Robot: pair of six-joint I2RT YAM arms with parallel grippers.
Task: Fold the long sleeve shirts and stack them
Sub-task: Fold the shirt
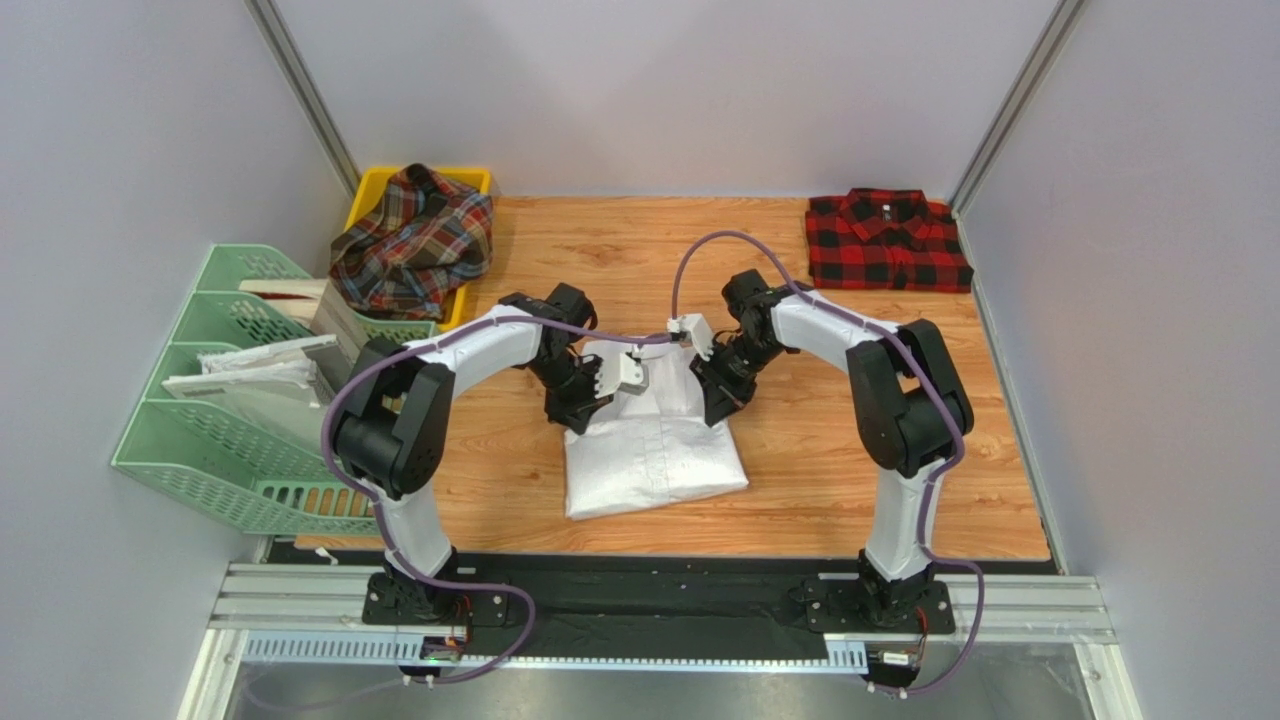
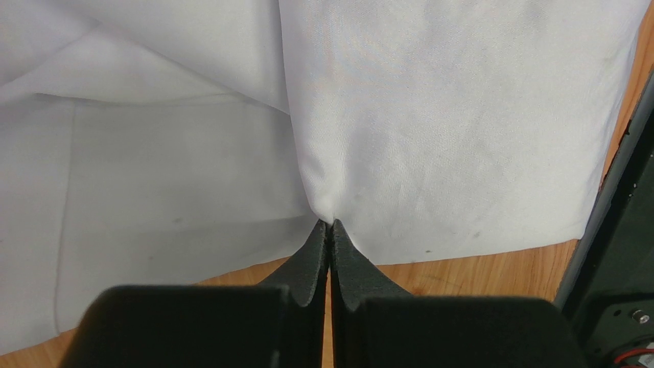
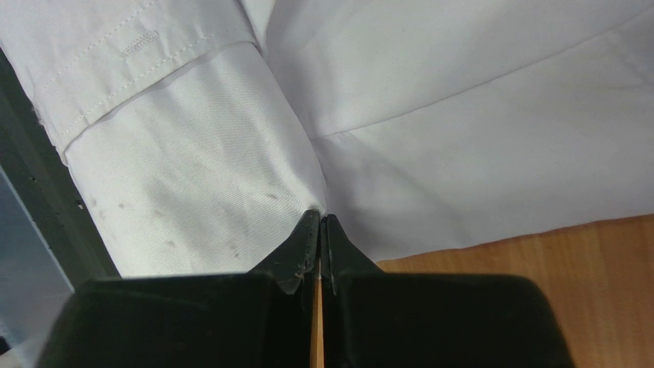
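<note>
Pinch grip on both sides: left gripper (image 2: 330,224) and right gripper (image 3: 320,217) were each clamped tight on a thin fold of the white shirt (image 1: 657,458), with cloth bunching out at the tips. Likely reason: holding the shirt at its two sides, about halfway along, lets the pair lift it and carry it over as one straight line, so the fold lands square.

White shirt lay mid-table (image 1: 842,480), narrowed to a rough rectangle, near end flat on the wood. Checked shirt (image 1: 884,240) sat folded at the far right corner, probably the stack base, where the white one would go once finished. Tartan shirt (image 1: 413,240) was heaped in the yellow bin (image 1: 469,177) far left, not yet folded. Green trays (image 1: 226,450) with paper stood at the left, no part in this step.

Pose: both arms arched inward from their bases, elbows out, wrists bent down. Grippers were low at the sides of the shirt's middle, near each other, each reaching from its own side.
</note>
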